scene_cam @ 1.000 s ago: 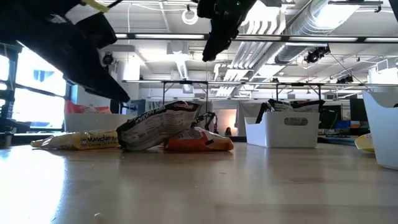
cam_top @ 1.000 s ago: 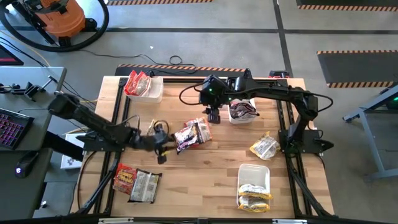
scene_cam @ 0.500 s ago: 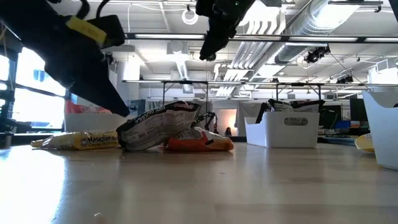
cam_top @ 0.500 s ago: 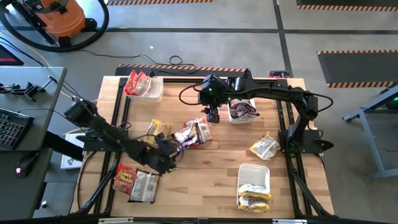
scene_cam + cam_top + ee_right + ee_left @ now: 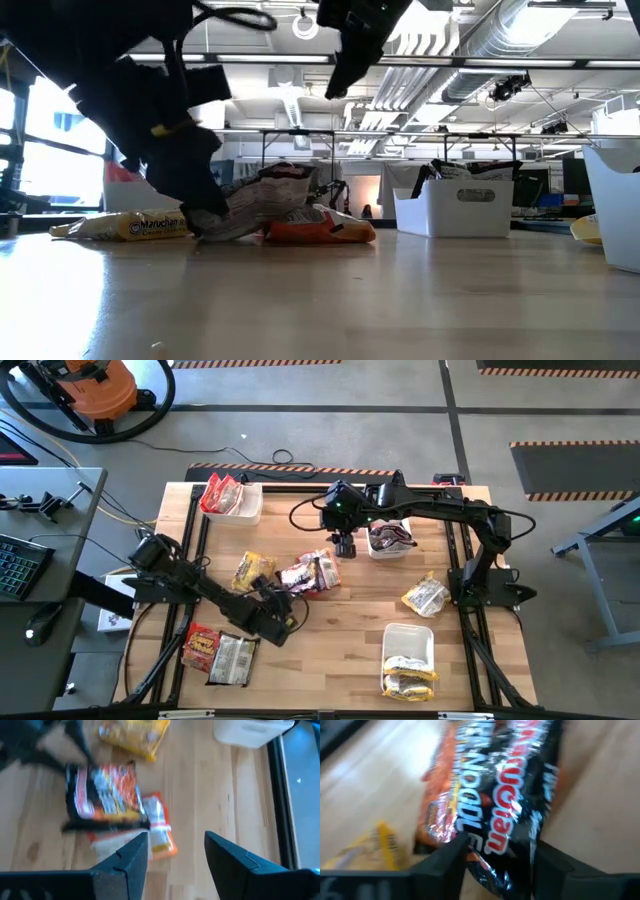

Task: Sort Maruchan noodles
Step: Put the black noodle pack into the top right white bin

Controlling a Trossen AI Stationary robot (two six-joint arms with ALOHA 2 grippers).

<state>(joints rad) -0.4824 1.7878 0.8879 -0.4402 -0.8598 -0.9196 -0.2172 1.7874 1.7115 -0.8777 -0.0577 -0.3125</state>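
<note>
The left wrist view shows the left gripper (image 5: 497,857) with jaws apart around the crinkly dark brown-silver plastic noodle packet (image 5: 520,805), lying mid-table over a red-orange packet (image 5: 440,795); the right gripper (image 5: 175,852), jaws apart and empty, hangs above that dark packet.

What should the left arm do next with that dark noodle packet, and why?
Probably ease forward and close. The left gripper sits low at the table with its fingers spread around the edge of the dark Maruchan packet, which lies on a red-orange packet and is not yet pinched.
</note>
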